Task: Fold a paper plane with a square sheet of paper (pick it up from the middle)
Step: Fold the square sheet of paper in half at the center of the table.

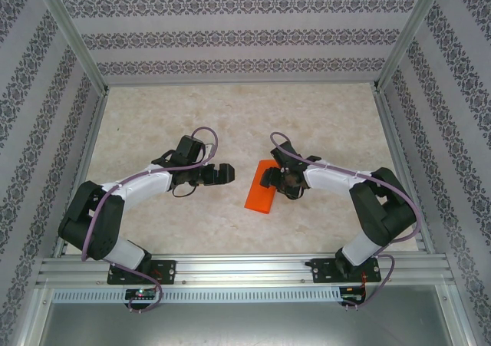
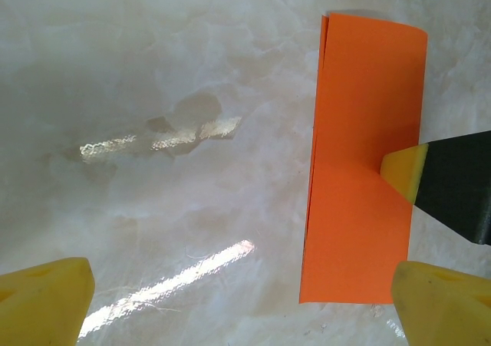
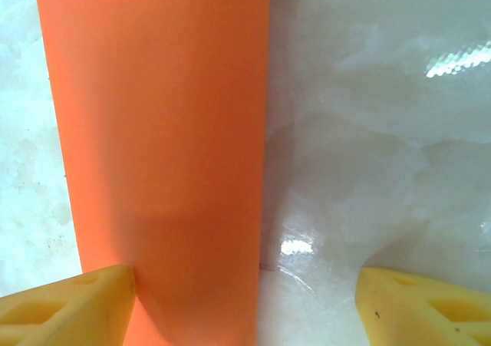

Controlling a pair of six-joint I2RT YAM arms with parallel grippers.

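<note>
Pale marbled tabletop (image 1: 230, 116), enclosed by patterned walls (image 1: 230, 39), with the work at its centre. The thin square sheet of bright orange paper (image 1: 261, 195) lies flat as a narrow doubled rectangle. Its stacked edges are visible along one long side in the left wrist view, and no pointed dart shape has been formed. It sits directly beneath the right gripper (image 1: 270, 181), whose jaws stand apart and grip nothing. One yellow fingertip (image 2: 405, 171) rests on the strip's long edge, and the other stands over bare table beyond the opposite edge. The left gripper (image 1: 220, 173), jaws fully spread and empty, hovers just beside the strip, apart from it. Stage, as judged: the first centre fold is made; the nose folds are not yet begun. The next move probably calls for reopening the doubled sheet or turning a corner toward the crease. Either requires one pad to pin the paper while another catches only the upper layer.
</note>
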